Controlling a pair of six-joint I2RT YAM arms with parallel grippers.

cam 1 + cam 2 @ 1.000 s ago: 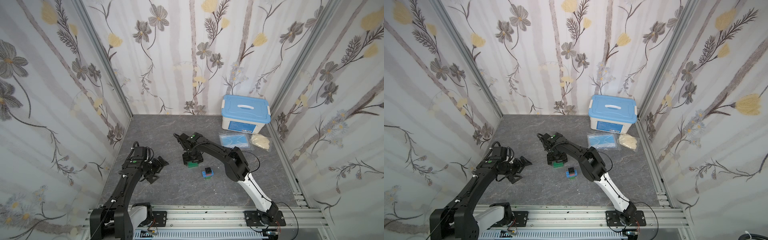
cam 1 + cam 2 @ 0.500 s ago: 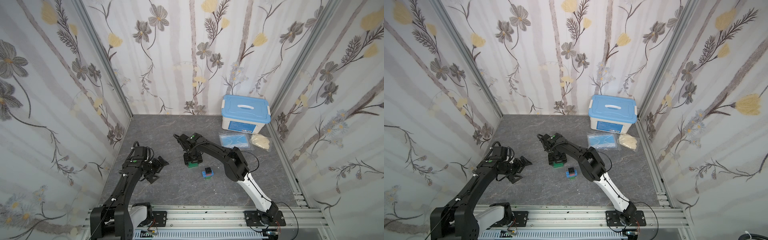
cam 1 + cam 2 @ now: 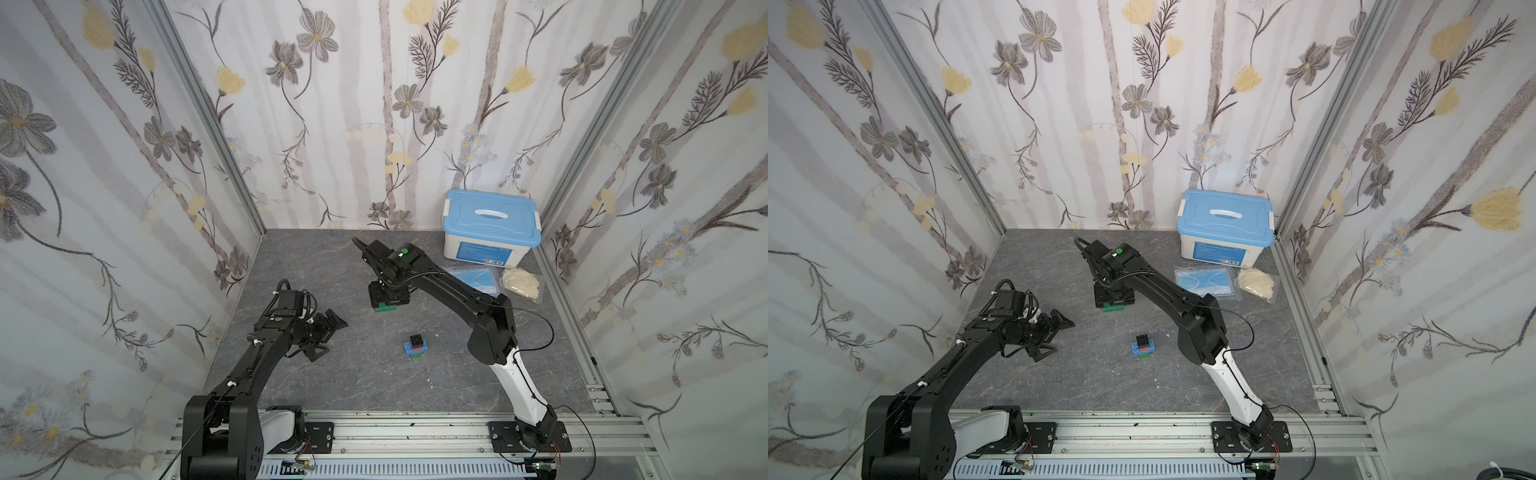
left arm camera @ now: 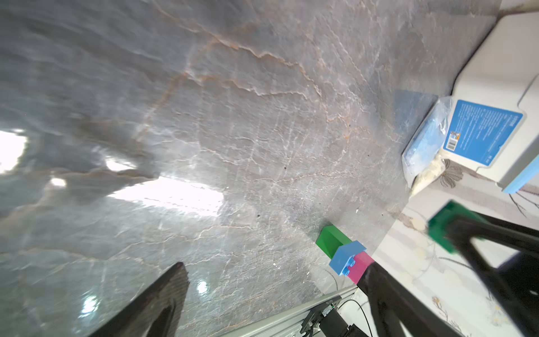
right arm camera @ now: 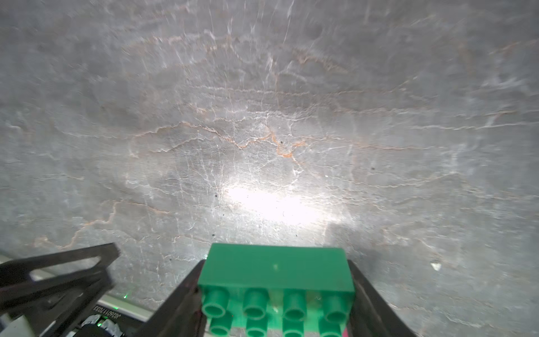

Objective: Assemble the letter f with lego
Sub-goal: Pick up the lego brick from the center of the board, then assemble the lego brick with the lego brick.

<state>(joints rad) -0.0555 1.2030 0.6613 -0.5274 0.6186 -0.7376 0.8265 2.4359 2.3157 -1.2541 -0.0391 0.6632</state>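
rail (image 3: 415,428): metal, along the near edge, carrying both arm bases.
table (image 3: 353,382): grey, stone-veined; bright glare patches in both wrist views.
left gripper (image 3: 328,337): over the near-left part of the table, hanging above the surface, jaws spread wide with nothing between them, aimed toward the middle; same in both top views (image 3: 1057,337).
brick stack (image 3: 415,345): standing alone mid-table, to the right of the two grippers and apart from both, touched by nothing; green at the bottom, then blue, then pink, black on top; blue piece sticking out to one side past the pieces above.
brick stack, left wrist view (image 4: 347,256): green, blue and pink parts visible, black part hidden behind a dark finger.
right gripper (image 3: 388,296): farther back than the stack, pointing down, clamped on the green brick.
green brick (image 5: 275,274): pinched at its short ends between the two fingers (image 5: 186,291), eight studs in two rows facing the wrist camera; low over the table, contact with the surface not clear; edge peeking out under the gripper in both top views (image 3: 1115,308).
mask packet (image 3: 473,277): clear wrap, blue contents, flat at the far right, just in front of the box.
pale packet (image 3: 521,283): just beside the mask packet, nearer the right wall.
box (image 3: 490,224): white, blue lid on, white handle, in the far right corner.
walls (image 3: 374,104): flowered paper on three sides.
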